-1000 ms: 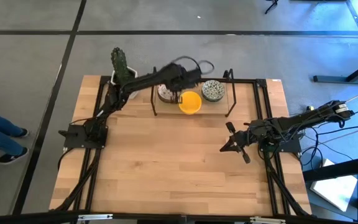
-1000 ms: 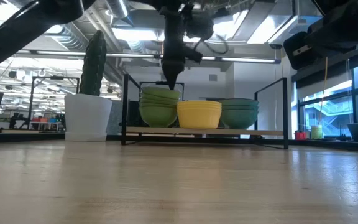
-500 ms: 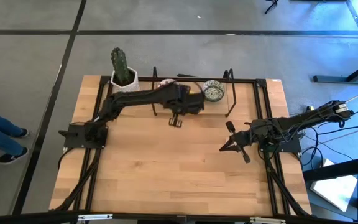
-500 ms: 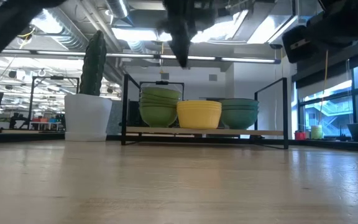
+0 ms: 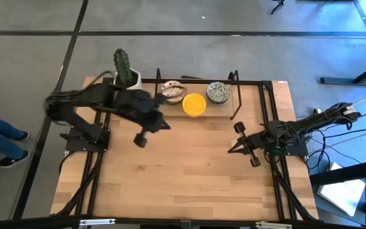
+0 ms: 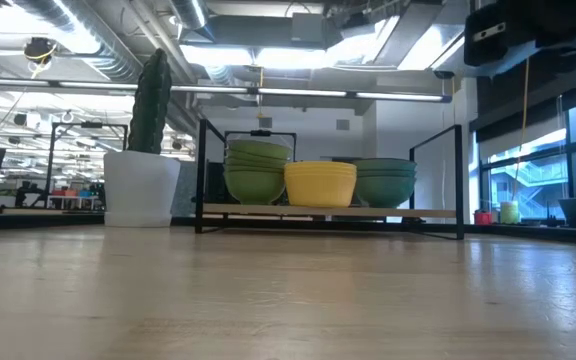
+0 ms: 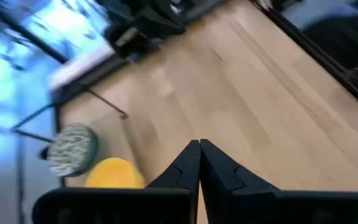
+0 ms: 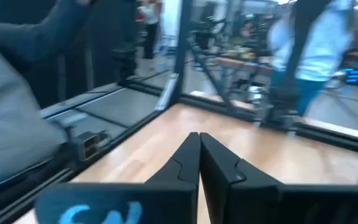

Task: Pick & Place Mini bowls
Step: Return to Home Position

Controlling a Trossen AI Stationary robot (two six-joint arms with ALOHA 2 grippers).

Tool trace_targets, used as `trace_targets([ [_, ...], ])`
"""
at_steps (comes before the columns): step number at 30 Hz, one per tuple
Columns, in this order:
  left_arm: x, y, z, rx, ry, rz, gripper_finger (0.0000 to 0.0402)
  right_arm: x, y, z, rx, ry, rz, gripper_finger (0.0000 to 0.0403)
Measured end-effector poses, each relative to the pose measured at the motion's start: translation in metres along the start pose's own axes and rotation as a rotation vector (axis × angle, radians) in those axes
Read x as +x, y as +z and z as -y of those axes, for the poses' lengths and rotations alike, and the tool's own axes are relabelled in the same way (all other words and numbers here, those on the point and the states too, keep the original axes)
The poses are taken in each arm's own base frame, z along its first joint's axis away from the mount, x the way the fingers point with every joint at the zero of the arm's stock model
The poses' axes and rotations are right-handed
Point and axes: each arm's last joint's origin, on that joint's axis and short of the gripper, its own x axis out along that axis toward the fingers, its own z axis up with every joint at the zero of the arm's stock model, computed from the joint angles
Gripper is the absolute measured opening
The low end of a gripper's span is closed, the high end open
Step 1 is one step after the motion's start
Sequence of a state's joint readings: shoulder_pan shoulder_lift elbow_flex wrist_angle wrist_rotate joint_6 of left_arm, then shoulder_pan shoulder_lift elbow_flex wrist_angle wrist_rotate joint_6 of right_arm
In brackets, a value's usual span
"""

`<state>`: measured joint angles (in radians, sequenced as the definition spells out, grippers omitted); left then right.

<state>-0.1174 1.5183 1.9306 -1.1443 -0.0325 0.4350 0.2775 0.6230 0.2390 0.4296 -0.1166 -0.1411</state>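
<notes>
The mini bowls stand in three stacks on the shelf of a black wire rack (image 6: 328,211) at the table's far edge. One stack is red-speckled inside (image 5: 172,93), one is yellow (image 5: 194,105) and one is blue-green patterned (image 5: 218,92). My left gripper (image 7: 199,144) is shut and holds nothing. It hangs high over the table's left middle, on the near side of the rack, and points toward the right. The yellow stack (image 7: 114,174) and the patterned stack (image 7: 72,149) lie off to its side. My right gripper (image 5: 230,150) waits shut at the table's right.
A white pot with a cactus (image 5: 126,71) stands at the far left corner beside the rack. Black rails (image 5: 272,108) frame the table. Bare wood (image 5: 183,178) stretches across the middle and near side. A person (image 8: 316,37) stands left of the table.
My left gripper, shut throughout, has risen from just above the bowl stacks and swung back toward the table's left and near side. It has tipped from pointing down to slanting toward the right. The bowls have stayed where they were. My right gripper has tipped a little in place.
</notes>
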Motion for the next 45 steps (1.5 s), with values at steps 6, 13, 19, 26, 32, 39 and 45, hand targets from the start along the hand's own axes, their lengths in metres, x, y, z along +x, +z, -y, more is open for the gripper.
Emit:
trace_targets([
  [6,0.019,-0.089,0.036,-0.097,0.149,0.116,0.0003,-0.01,0.006,0.005,-0.08,-0.145,0.019,0.0012],
  [13,0.014,-0.185,0.08,-0.191,0.257,0.568,0.0003,-0.034,0.024,0.01,-0.098,-0.206,0.153,0.0004],
  [19,0.012,-0.241,0.097,-0.364,0.346,0.772,0.0002,-0.052,0.019,0.006,-0.03,-0.174,0.104,0.0003],
  [26,0.023,-0.268,0.11,-0.379,0.367,0.828,0.0002,-0.066,0.016,0.003,0.059,-0.163,0.11,0.0002],
  [32,0.025,-0.277,0.117,-0.324,0.38,0.847,0.0002,-0.075,0.01,-0.002,0.018,-0.11,0.062,0.0002],
  [39,0.045,-0.297,0.129,-0.302,0.363,0.836,0.0002,-0.062,-0.031,-0.003,0.027,-0.155,0.027,0.0001],
  [45,0.05,-0.3,0.134,-0.277,0.32,0.809,0.0002,-0.059,-0.042,0.0,0.01,-0.277,0.086,0.0001],
])
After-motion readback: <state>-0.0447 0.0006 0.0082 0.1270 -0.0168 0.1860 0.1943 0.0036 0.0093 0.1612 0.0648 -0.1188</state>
